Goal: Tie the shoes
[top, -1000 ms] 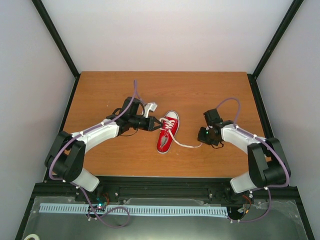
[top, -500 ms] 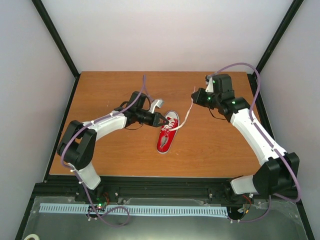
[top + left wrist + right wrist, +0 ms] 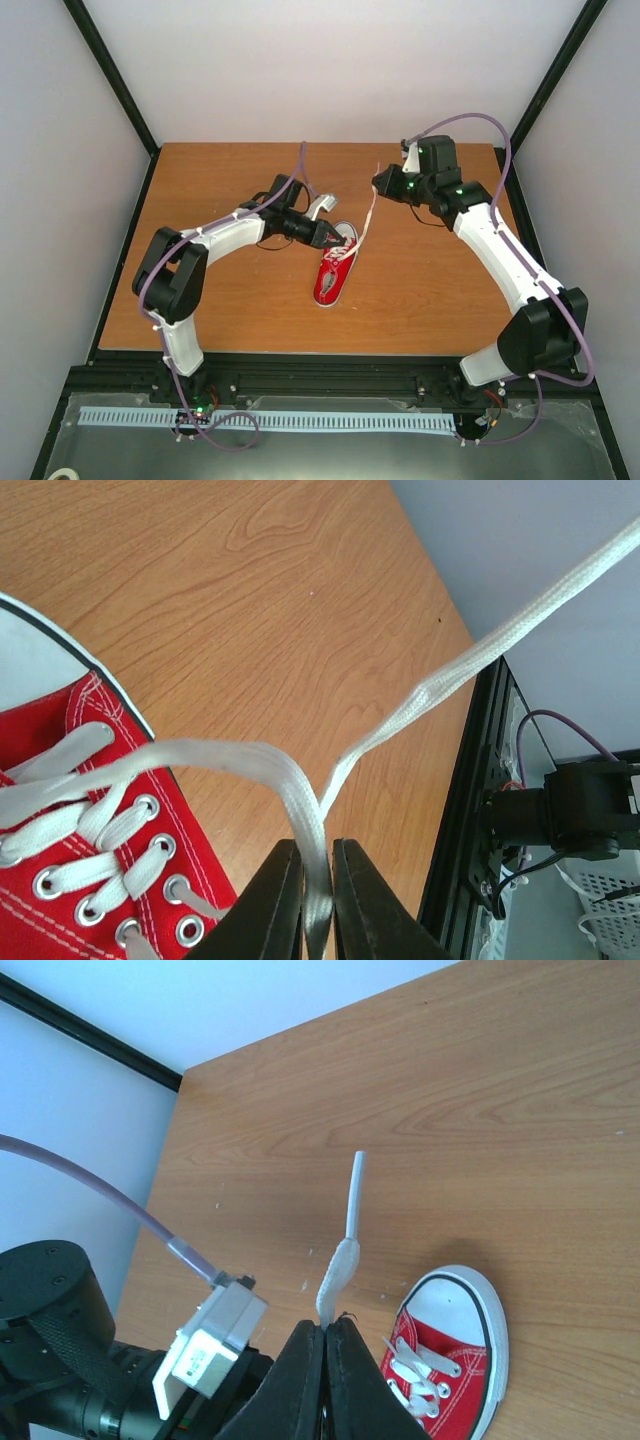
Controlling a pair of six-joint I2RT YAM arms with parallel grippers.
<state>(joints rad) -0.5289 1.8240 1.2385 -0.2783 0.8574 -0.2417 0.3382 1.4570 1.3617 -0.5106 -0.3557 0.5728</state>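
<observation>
Nothing legible anywhere — the red sneaker [image 3: 332, 278] shows no readable brand or label.

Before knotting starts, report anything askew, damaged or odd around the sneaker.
Nothing stands out. The red sneaker sits upright on the table, intact. Its white laces are untied, one end pinched in the left tool, the other in the right tool.

We logged the sneaker [image 3: 335, 270] near the middle of the table [image 3: 230, 310], toe toward the far side. The left gripper [image 3: 330, 238] sat at the sneaker's far-left side, over the eyelets. The right gripper [image 3: 380, 182] stood farther off and to the right. The lace [image 3: 368, 222] ran between them, clamped in both.
</observation>
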